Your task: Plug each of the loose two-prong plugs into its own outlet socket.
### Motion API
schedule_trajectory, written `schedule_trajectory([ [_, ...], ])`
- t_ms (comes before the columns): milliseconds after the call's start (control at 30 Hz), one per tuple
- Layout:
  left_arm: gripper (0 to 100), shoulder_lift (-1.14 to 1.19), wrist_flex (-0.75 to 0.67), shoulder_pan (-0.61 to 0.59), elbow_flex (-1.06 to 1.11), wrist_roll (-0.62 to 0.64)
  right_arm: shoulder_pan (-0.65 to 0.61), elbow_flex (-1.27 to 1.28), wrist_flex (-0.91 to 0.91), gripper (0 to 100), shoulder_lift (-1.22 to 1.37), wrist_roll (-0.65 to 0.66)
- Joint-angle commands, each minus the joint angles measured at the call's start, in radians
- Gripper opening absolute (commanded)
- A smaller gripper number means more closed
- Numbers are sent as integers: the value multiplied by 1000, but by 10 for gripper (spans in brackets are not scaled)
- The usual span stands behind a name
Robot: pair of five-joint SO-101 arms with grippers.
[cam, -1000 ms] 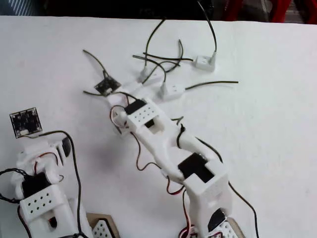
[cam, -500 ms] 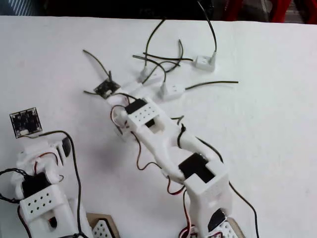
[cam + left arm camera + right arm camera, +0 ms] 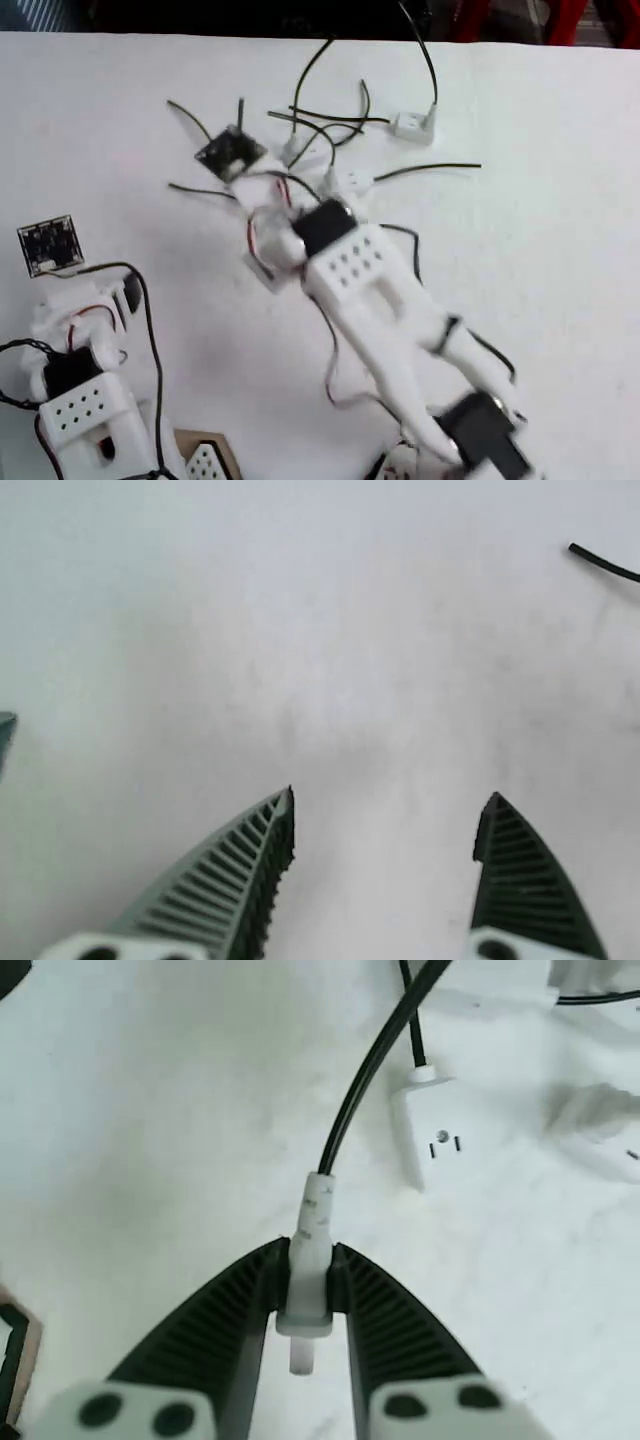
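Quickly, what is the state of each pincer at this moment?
Left pincer: open, holding nothing.
Right pincer: closed on a white plug.

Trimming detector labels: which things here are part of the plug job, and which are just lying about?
Job: white plug on a black cable, clamped in the right gripper; outlet socket near it; middle white block and far white block, both cabled.
Lying about: left gripper, open over bare table; wooden base piece by the left arm.
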Motion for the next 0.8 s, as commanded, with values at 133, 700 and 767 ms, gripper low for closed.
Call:
schedule_trajectory([
  [133,286,-13,-32,114,-183,9,-102,391,-268,17,-499,-12],
  [700,247,-13,48,607,-385,115,-139,911,-684,17,-915,-12],
  [767,247,-13,94,664,-427,115,-139,911,-684,17,-915,-12],
])
